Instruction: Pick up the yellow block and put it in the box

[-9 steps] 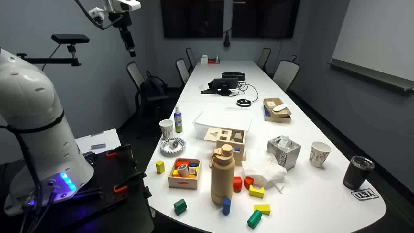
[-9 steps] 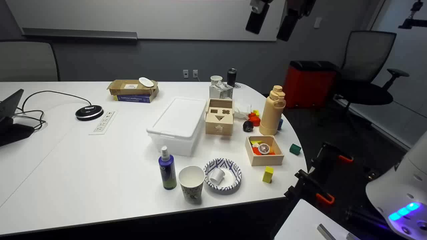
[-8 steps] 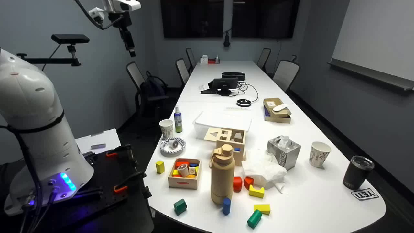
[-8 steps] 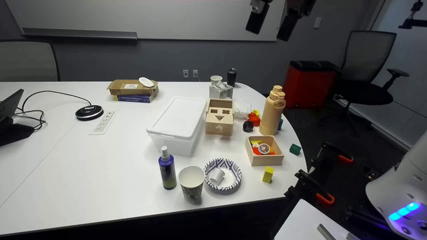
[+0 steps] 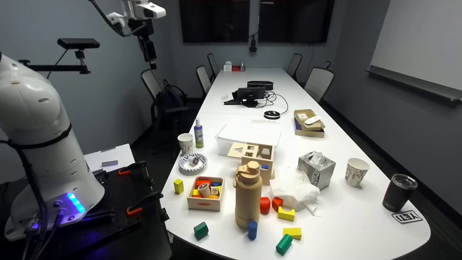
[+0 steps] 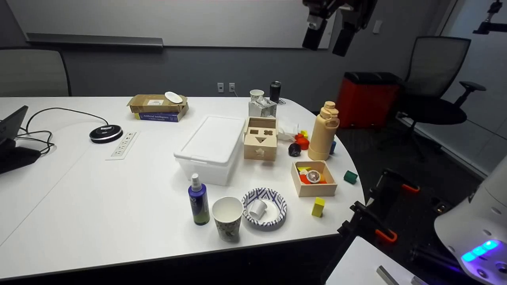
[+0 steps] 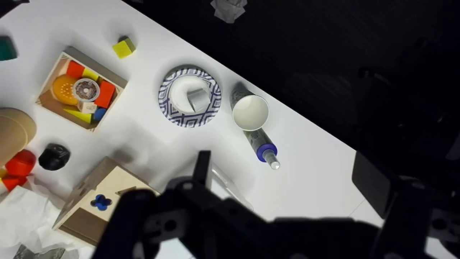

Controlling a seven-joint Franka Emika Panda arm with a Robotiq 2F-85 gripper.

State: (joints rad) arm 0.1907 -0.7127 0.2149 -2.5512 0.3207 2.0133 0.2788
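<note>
A yellow block (image 5: 178, 186) stands upright near the table edge, left of a small wooden tray of coloured blocks; it also shows in an exterior view (image 6: 318, 207) and at the upper left of the wrist view (image 7: 124, 48). The box, light wood with cut-out shapes (image 5: 258, 163), stands behind the tan bottle; it also shows in an exterior view (image 6: 260, 148) and at the lower left of the wrist view (image 7: 85, 226), partly hidden by the gripper. My gripper (image 6: 324, 48) is open and empty, high above the table, well apart from block and box; it also shows in an exterior view (image 5: 153, 66).
The small tray (image 5: 204, 206) and the tall tan bottle (image 5: 249, 196) stand near the block. A patterned bowl (image 6: 264, 208), a paper cup (image 6: 227, 217), a spray bottle (image 6: 199, 202) and a lidded plastic bin (image 6: 214, 138) stand around. More yellow blocks (image 5: 286, 214) lie right of the bottle.
My gripper has moved a little to the right and down in both exterior views, still open. The block, the box and the other objects have not moved.
</note>
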